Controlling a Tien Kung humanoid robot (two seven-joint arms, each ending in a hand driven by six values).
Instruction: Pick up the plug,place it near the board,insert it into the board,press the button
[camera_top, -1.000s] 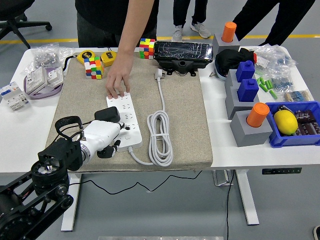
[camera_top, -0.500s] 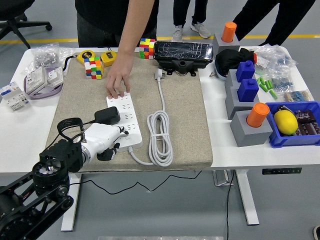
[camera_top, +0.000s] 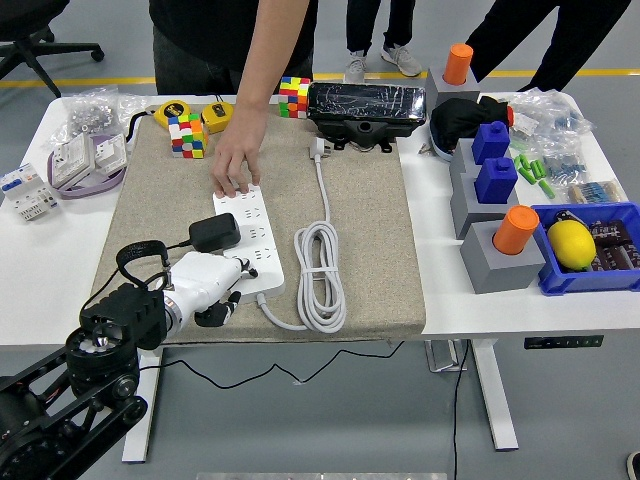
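Woven beige mat (camera_top: 360, 215) bears white strip board (camera_top: 252, 240); left hand (camera_top: 215, 285), loosely curled, grips nothing.

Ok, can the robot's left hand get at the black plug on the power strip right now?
Probably yes: the left hand sits at the near end of the power strip, just short of the black plug, with nothing between them.

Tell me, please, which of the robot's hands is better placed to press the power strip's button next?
Left. The left hand is at the white power strip's near end, beside the black plug; no right hand is in view.
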